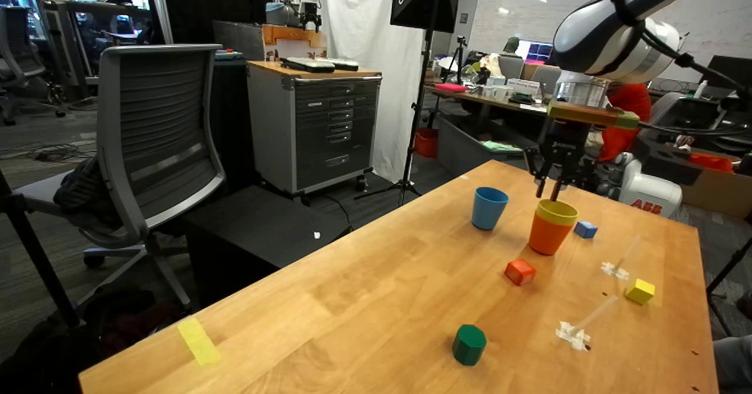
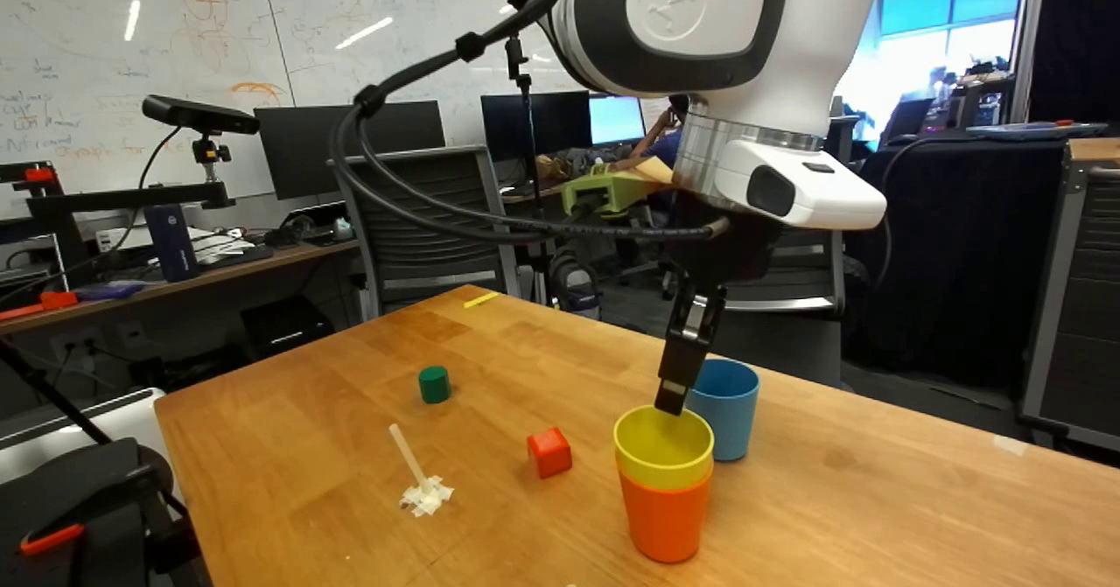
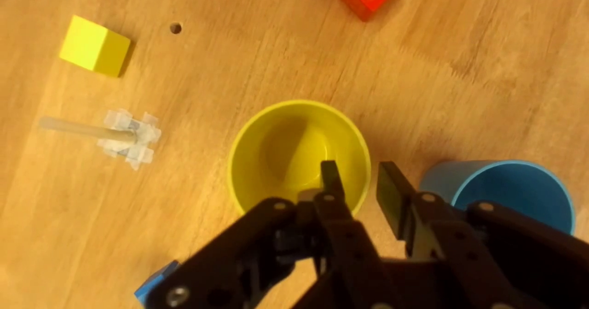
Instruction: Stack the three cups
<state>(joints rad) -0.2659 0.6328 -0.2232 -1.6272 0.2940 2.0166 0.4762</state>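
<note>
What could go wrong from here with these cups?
The fingers appear to straddle the rim of the yellow cup in the wrist view: closing and lifting might pull it out of the orange cup. A sideways move could catch that rim and tip both. The blue cup stands nearby, so drifting might bump it.

three cups, four blocks, two sticks

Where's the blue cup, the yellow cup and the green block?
Blue cup [image 1: 488,211], in an exterior view: on its outer wall.
Yellow cup [image 3: 297,154], in the wrist view: on its inside bottom.
Green block [image 2: 435,387], in an exterior view: on its side.
</note>
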